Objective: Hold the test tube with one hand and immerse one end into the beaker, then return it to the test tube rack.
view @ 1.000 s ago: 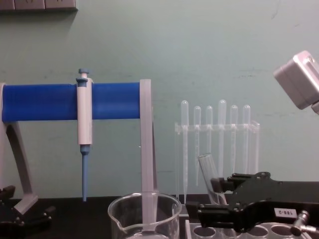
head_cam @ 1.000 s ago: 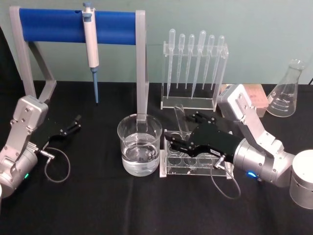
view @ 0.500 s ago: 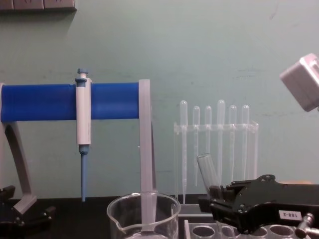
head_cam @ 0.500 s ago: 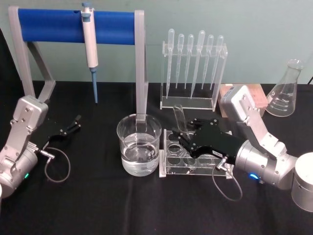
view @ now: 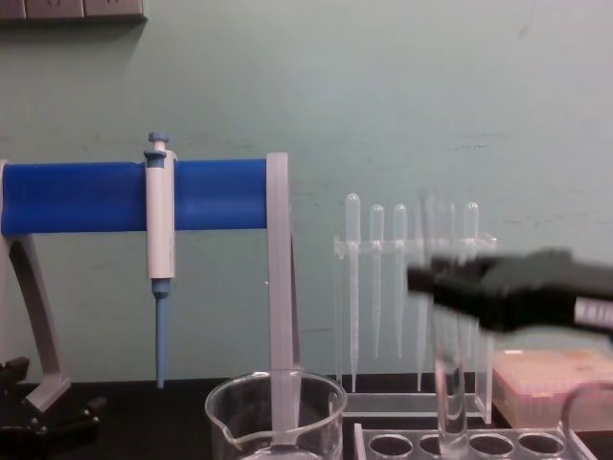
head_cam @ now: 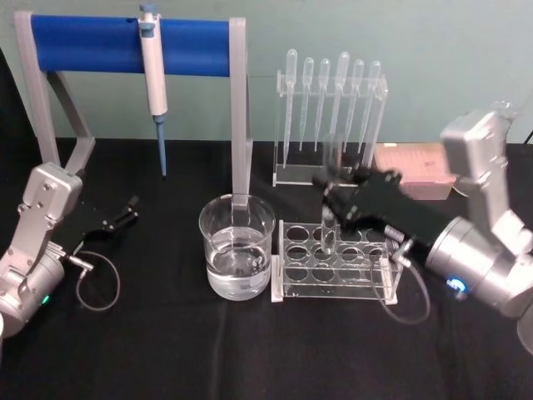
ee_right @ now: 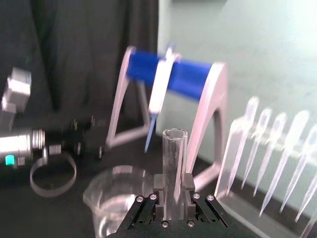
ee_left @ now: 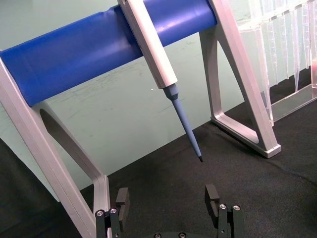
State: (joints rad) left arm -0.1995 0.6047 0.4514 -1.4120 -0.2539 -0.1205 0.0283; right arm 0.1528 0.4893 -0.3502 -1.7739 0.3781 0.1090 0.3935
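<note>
The test tube (head_cam: 327,237) hangs upright with its round bottom just above the clear rack (head_cam: 336,268). My right gripper (head_cam: 331,197) is shut on its upper part. In the right wrist view the test tube (ee_right: 175,153) stands clamped between the black fingers (ee_right: 157,184), open rim up. From the chest the tube (view: 448,385) drops below the right gripper (view: 428,281) toward the rack holes. The beaker (head_cam: 237,247), holding clear liquid, stands left of the rack, apart from the tube; its rim shows in the chest view (view: 276,410). My left gripper (head_cam: 119,216) rests open at the far left, seen also from its wrist (ee_left: 167,197).
A blue-barred stand (head_cam: 125,44) with a hanging pipette (head_cam: 153,71) spans the back left. A clear holder of plastic pipettes (head_cam: 331,117) stands behind the rack. A pink box (head_cam: 412,159) and a flask (head_cam: 503,107) sit at the back right. A cable loop (head_cam: 97,287) lies near the left arm.
My right gripper has risen and swung right, lifting the tube out of the rack hole and bringing it from tilted to upright. The left arm has not moved.
</note>
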